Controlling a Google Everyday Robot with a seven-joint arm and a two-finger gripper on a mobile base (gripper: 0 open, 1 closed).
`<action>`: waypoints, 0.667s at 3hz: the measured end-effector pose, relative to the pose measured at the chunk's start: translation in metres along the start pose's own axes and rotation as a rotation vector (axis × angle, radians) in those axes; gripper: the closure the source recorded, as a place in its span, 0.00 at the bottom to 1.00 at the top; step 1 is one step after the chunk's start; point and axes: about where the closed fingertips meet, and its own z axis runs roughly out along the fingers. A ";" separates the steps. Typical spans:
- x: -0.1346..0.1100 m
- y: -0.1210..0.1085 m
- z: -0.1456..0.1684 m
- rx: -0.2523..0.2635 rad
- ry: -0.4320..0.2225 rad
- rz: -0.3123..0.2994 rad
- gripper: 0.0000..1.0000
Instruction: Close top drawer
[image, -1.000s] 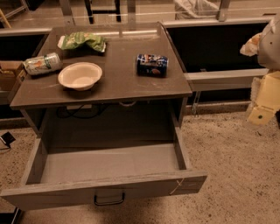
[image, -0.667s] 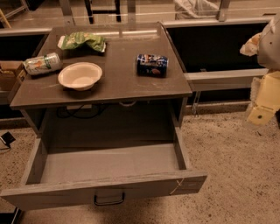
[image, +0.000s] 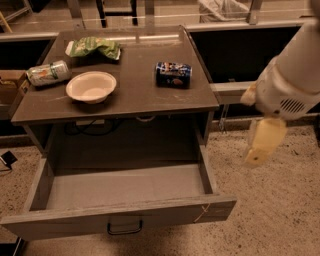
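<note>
The top drawer (image: 120, 187) is a wide grey wooden drawer pulled far out of the table toward me, and it is empty inside. Its front panel (image: 75, 225) runs along the bottom of the view. The panel has a small dark bail handle (image: 124, 228) in the middle and a white string (image: 202, 212) at its right end. My gripper (image: 261, 144) hangs on the white arm (image: 290, 80) at the right. It is above the floor, to the right of the drawer's right side and apart from it.
The grey table top (image: 135, 90) above the drawer holds a white bowl (image: 91, 86), a lying can (image: 48, 73), a green bag (image: 95, 47) and a dark blue lying can (image: 173, 74). Cables (image: 90, 127) hang under the top. The floor is speckled (image: 270, 210).
My arm and gripper have moved left and a little down, closer to the drawer's right side. The drawer and the things on the table have not moved.
</note>
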 end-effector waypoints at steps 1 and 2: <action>-0.013 0.039 0.063 -0.069 -0.057 -0.035 0.38; -0.017 0.085 0.121 -0.140 -0.118 -0.081 0.62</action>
